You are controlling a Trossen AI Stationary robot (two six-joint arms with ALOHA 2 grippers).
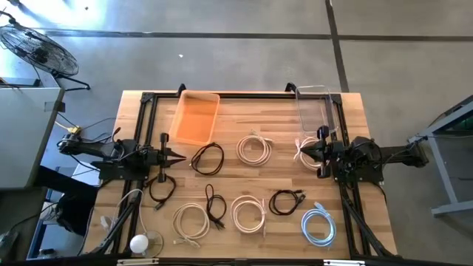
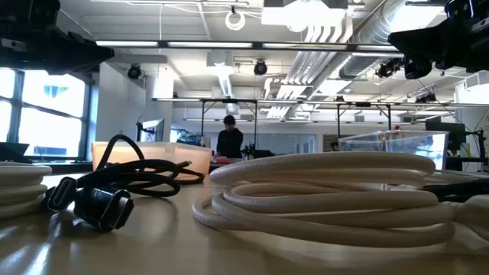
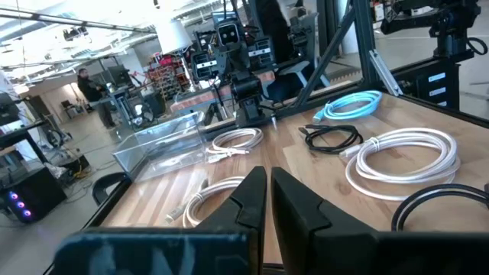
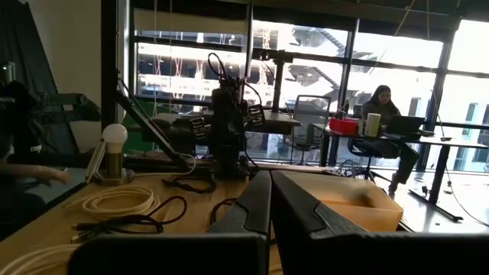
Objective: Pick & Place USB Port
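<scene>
Both arms are waiting over coiled cables on the table.
Left pincer and right pincer are hanging closed, gripping nothing, facing each other.

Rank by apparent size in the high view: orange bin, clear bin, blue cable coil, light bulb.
1. Orange bin
2. Clear bin, slightly smaller, though its see-through walls make its edges hard to trace
3. Blue cable coil
4. Light bulb

No readable text, labels or numbers (any view).
</scene>
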